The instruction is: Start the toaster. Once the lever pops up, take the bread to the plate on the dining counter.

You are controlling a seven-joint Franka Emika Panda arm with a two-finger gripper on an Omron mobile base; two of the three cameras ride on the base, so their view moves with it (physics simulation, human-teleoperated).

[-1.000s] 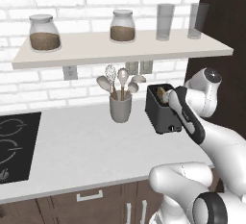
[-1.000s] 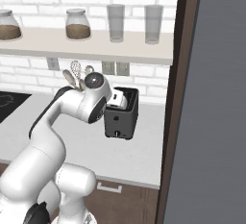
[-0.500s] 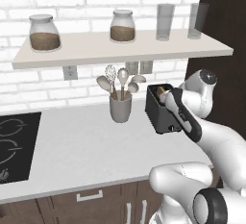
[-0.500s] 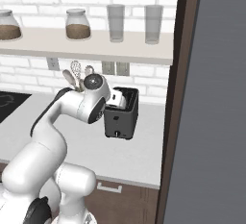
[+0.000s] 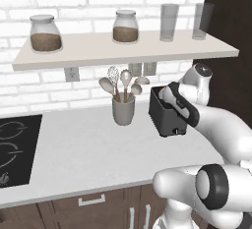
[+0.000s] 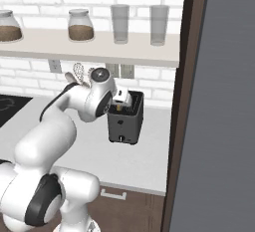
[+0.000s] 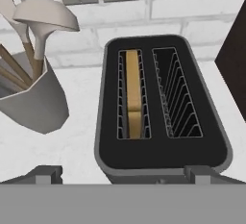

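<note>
The black toaster [image 5: 166, 120] [image 6: 127, 122] stands on the white counter by the brick wall. In the hand view I look down at a slant on the toaster [image 7: 158, 156]. A tan slice of bread [image 7: 133, 95] sits deep in its left slot, and the right slot is empty. My gripper [image 7: 124, 175] hangs open just above the toaster's near edge, one fingertip on each side and nothing between them. The hand [image 5: 171, 97] [image 6: 121, 97] hovers over the toaster top. The plate and the dining counter are out of view.
A grey utensil cup [image 5: 123, 110] [image 7: 29, 100] with spoons and a whisk stands close to the toaster's left. A shelf [image 5: 123, 51] with jars and glasses hangs above. A dark tall cabinet [image 6: 219, 101] stands to the right, and a black cooktop [image 5: 15, 149] lies far left.
The arm's upper joint has shifted slightly while the hand stays over the toaster. The gripper has let go of the bread, which now sits deep in the slot, and the toaster has not moved.
</note>
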